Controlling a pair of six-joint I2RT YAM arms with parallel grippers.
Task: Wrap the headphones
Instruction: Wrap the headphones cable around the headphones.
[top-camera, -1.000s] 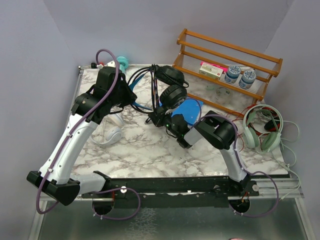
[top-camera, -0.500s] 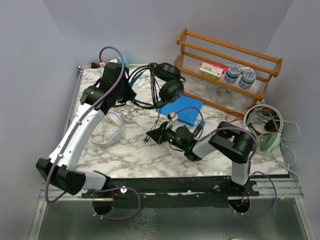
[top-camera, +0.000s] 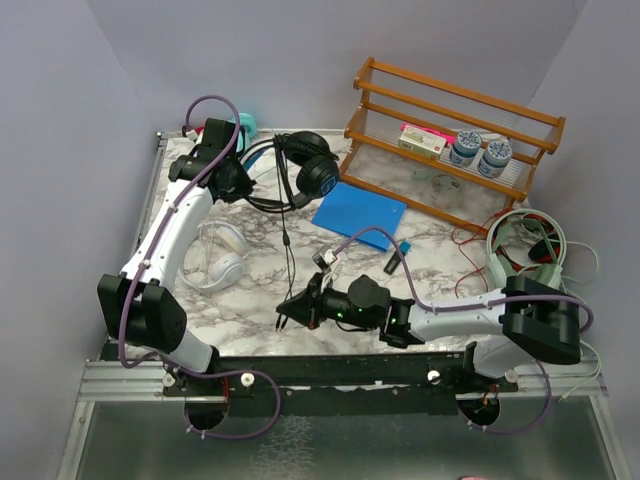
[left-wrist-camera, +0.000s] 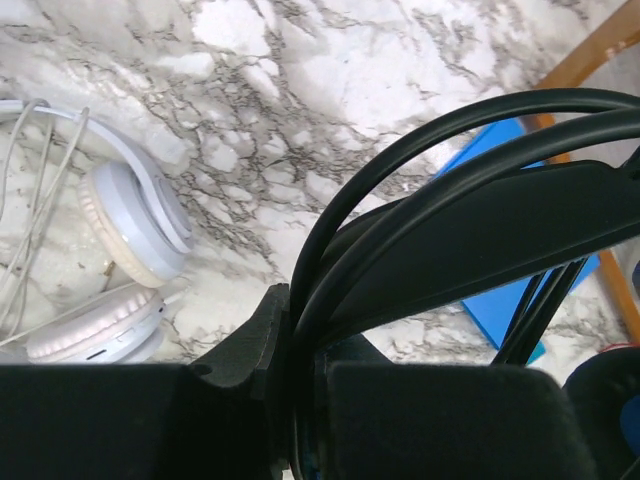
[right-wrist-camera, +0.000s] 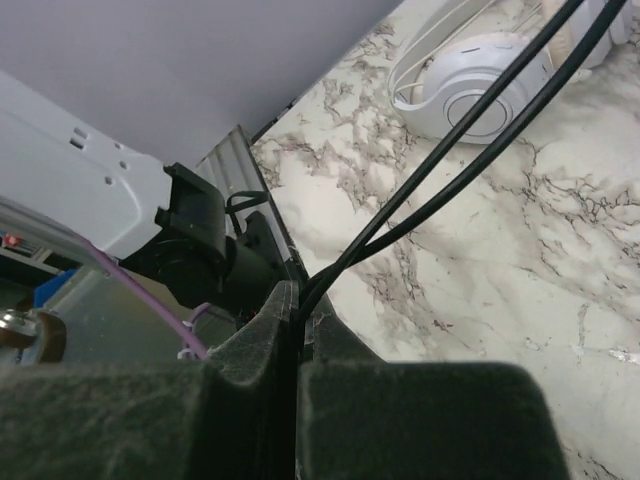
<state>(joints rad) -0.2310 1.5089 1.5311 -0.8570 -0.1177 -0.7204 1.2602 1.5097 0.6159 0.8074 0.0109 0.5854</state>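
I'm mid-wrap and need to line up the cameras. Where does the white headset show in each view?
Top external: white headset left of centre.
Left wrist: at the left edge, beyond the black headset.
Right wrist: upper right, behind the black cable.
Shared landmark: the marbled tabletop under it in all three.

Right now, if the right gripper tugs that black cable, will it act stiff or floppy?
Probably floppy: the black cable is thin and looks straight only where stretched between the right gripper and the black headphones. Released, it would likely sag and curl. It looks smooth, so it may slip in that grip.
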